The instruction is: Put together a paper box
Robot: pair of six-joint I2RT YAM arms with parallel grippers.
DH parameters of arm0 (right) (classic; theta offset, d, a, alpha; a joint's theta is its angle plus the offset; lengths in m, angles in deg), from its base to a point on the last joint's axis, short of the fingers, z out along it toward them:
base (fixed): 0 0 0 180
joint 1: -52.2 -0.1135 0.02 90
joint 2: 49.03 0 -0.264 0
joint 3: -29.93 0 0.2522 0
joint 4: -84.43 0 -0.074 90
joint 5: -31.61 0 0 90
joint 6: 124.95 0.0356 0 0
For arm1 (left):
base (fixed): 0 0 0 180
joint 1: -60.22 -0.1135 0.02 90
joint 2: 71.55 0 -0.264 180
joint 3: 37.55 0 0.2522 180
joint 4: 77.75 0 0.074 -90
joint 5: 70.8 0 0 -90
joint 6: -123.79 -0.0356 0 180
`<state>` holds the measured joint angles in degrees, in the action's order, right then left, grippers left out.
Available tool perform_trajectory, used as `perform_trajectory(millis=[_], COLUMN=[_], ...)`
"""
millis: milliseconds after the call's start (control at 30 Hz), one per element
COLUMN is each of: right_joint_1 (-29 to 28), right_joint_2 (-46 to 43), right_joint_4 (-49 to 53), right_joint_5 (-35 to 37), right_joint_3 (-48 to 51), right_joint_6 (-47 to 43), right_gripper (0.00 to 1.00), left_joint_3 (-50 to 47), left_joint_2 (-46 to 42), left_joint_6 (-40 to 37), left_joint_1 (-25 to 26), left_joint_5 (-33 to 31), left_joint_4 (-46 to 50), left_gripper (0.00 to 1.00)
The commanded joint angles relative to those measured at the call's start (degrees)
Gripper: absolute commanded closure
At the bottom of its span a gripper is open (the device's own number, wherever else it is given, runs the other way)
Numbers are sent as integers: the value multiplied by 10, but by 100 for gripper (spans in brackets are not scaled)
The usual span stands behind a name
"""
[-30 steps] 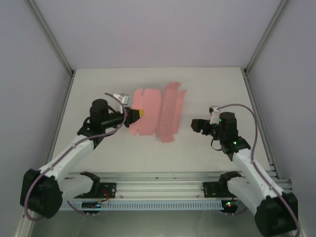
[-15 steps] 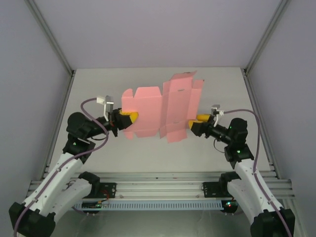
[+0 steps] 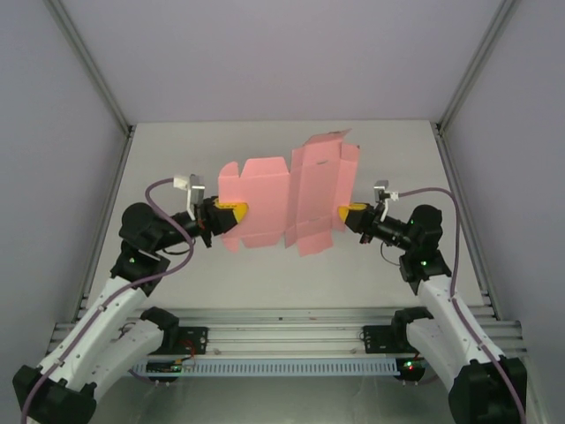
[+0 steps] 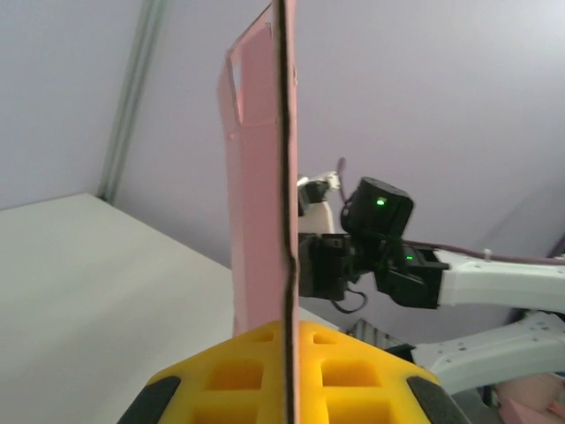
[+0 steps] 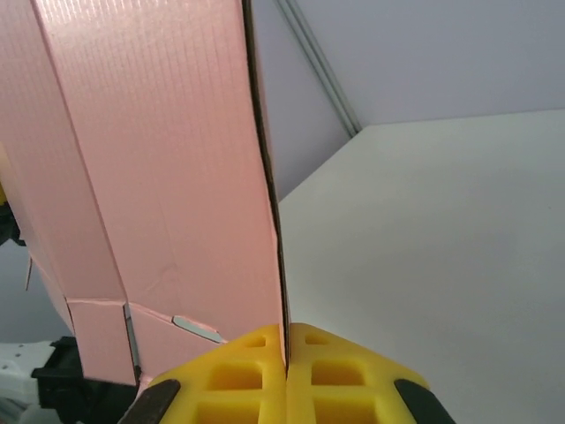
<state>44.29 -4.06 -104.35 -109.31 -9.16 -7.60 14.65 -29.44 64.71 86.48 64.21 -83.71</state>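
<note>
We are holding the paper box (image 3: pixel 287 199), a flat pink card blank with creases and flaps, spread out between our two arms and lifted above the pale table (image 3: pixel 168 168). Our left gripper (image 3: pixel 231 215) is pinching the blank's left edge, its jaws closed tight on the card. In the left wrist view the yellow pads (image 4: pixel 238 380) are meeting on either side of the sheet, which is rising edge-on from between them as a thin dark line. Our right gripper (image 3: pixel 351 215) is clamping the blank's right edge in the same way, and in the right wrist view its pads (image 5: pixel 340 375) are pressing together with the pink sheet standing up out of the seam. The blank is hanging over the middle of the table, a little towards the far side, and its panels are bending slightly along the creases, so the right half is angling differently from the left. Small flaps are showing along the top and bottom edges. Past the sheet in the left wrist view, we are seeing the right arm (image 4: pixel 388 256) reaching in, with green lights glowing on it.
</note>
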Motion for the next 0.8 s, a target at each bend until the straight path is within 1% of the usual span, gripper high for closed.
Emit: perform_trajectory(millis=[0,33,67,100,133,167,233,267,300,367,400,467,567,667,767], right_joint_1=[1,0,-1,-3,-7,-10,-18,-22,-25,-35,-41,-61,-89,-103,-112], right_joint_2=[-19,-21,-19,-16,-10,-1,31,53,81,137,163,214,275,317,349], right_joint_4=[93,121,151,179,199,218,236,245,257,274,284,312,331,308,256], right_joint_5=[54,69,74,92,114,130,180,192,202,235,251,315,386,419,455], right_joint_3=[-40,-48,-54,-59,-59,-59,-57,-59,-66,-86,-99,-135,-179,-199,-210], right_joint_6=[-55,-69,-87,-100,-109,-121,-126,-132,-160,-201,-232,-281,-374,-460,-527], right_gripper=[100,100,100,100,100,100,100,100,100,100,100,100,100,100,100], left_joint_3=[25,31,34,36,34,32,27,28,32,46,55,74,93,97,98], left_joint_2=[-17,-19,-19,-19,-16,-10,9,23,42,84,107,153,205,233,251], left_joint_6=[-44,-52,-53,-53,-56,-55,-55,-49,-48,-54,-59,-58,-55,-54,-52], left_joint_1=[3,3,3,2,3,2,2,2,2,0,-2,-5,-14,-29,-52], left_joint_5=[-85,-129,-181,-239,-282,-325,-402,-436,-465,-490,-493,-494,-471,-425,-380], left_joint_4=[101,143,185,223,250,276,315,333,350,368,374,383,377,346,315], left_gripper=[88,68,38,23,8,0,0,0,0,0,0,0,0,1,1])
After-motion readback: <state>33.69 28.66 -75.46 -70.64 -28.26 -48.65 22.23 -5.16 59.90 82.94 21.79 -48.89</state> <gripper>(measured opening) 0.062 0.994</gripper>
